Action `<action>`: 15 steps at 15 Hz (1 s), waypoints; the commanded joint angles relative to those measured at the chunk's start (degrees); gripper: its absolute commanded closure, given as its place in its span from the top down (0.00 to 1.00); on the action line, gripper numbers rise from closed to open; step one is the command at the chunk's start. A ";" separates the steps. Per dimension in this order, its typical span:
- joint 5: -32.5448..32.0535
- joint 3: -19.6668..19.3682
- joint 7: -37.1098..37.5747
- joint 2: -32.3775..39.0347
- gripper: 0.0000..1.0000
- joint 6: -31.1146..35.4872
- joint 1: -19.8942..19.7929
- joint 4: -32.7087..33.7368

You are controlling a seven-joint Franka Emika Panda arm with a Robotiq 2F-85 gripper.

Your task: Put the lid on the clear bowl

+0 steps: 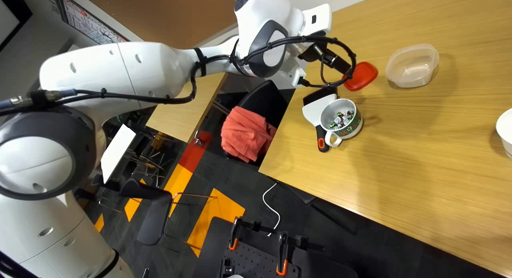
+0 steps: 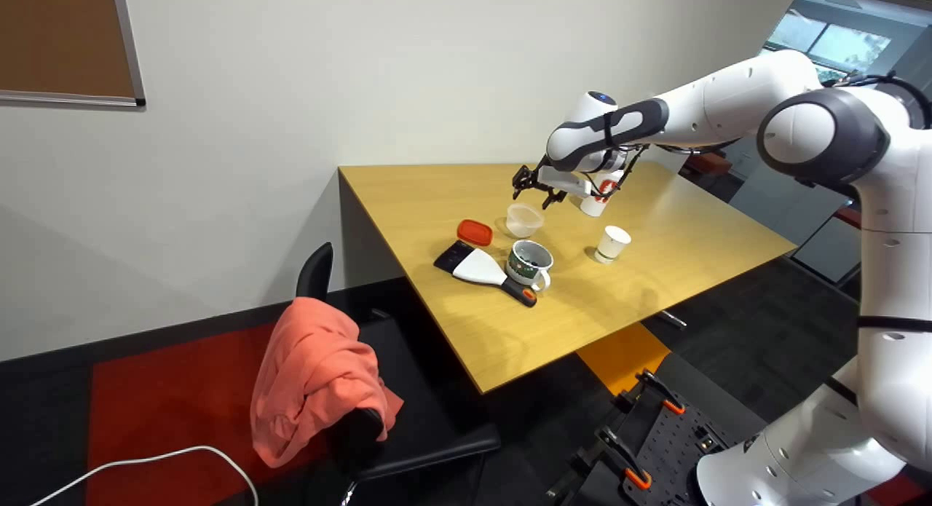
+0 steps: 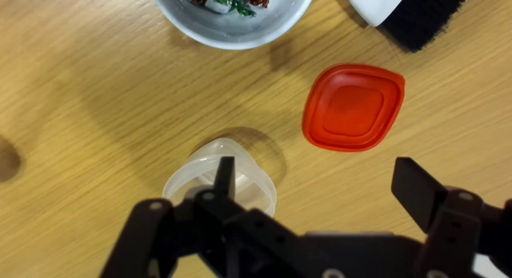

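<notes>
Claw (image 3: pixel 314 180), spread & empty, shd centre over red lid (image 3: pixel 354 108) ahead, pinch opp. edges w/o nudging clear bowl (image 3: pixel 253 185)

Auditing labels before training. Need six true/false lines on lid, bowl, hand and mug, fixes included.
1. The lid lies on the table, apart from the bowl. True.
2. The hand is open. True.
3. The hand grips the lid. False: it holds nothing.
4. The bowl is upside down. False: it stands upright, open side up.
5. The mug stands upright. True.
6. The mug is empty. False: it holds small shiny pieces.
</notes>
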 commanded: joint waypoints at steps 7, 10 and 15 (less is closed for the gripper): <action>0.36 0.27 1.27 12.30 1.00 -6.03 -1.19 13.77; 0.45 0.19 2.43 14.01 1.00 -6.35 -1.48 15.87; 0.64 0.11 3.80 16.07 1.00 -7.27 -1.37 18.37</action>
